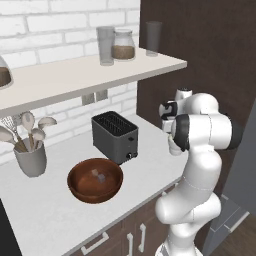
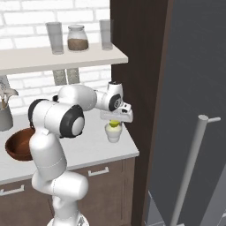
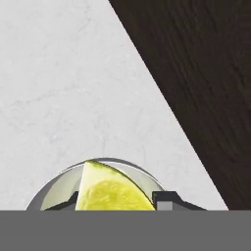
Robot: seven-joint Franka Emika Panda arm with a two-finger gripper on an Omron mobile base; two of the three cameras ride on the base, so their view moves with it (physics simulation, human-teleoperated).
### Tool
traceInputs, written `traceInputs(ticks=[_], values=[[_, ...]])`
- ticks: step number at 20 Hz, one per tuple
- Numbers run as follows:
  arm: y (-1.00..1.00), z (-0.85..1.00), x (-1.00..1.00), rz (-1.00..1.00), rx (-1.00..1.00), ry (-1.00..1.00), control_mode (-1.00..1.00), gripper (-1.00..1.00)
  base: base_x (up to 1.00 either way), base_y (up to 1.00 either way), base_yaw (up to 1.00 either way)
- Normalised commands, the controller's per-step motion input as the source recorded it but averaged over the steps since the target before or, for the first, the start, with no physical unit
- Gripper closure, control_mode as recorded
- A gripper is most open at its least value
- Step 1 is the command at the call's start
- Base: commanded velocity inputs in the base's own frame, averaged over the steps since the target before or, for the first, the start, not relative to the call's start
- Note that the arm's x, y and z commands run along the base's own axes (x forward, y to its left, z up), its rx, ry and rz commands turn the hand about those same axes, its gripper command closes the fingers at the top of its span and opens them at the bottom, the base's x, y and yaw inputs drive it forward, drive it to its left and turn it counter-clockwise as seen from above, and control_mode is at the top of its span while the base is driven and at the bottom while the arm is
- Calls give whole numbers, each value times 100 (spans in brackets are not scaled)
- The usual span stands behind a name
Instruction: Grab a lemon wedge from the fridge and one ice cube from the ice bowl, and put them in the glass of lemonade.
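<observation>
Gripping the lemon wedge [image 3: 113,192], your claw [image 2: 115,124] sits pointed down right over the glass of lemonade [image 2: 114,133]; in the hand view the wedge is pinched between the finger tips [image 3: 164,200] with the cup rim ringing it just below. You've got the grey fridge [image 2: 194,110] door beside the claw on one side, a dark wood panel [image 2: 137,66] between them. White counter [image 1: 45,210] runs under the claw. Further along it, away from the fridge: black toaster [image 1: 115,136], then the ice bowl [image 1: 95,180] with an ice cube [image 1: 101,177] inside, then a utensil cup [image 1: 30,159]. Shelf [image 1: 75,75] above holds glasses and a jar [image 1: 123,45].
</observation>
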Motion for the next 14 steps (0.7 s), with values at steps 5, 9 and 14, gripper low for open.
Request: traceInputs(ticks=[5,9,14], values=[[0,27,0,0,0,0,-100,100,0,0,0],[0,-6,0,0,0,0,-100,100,0,0,0],[0,-2,0,0,0,0,-100,100,0,0,0]])
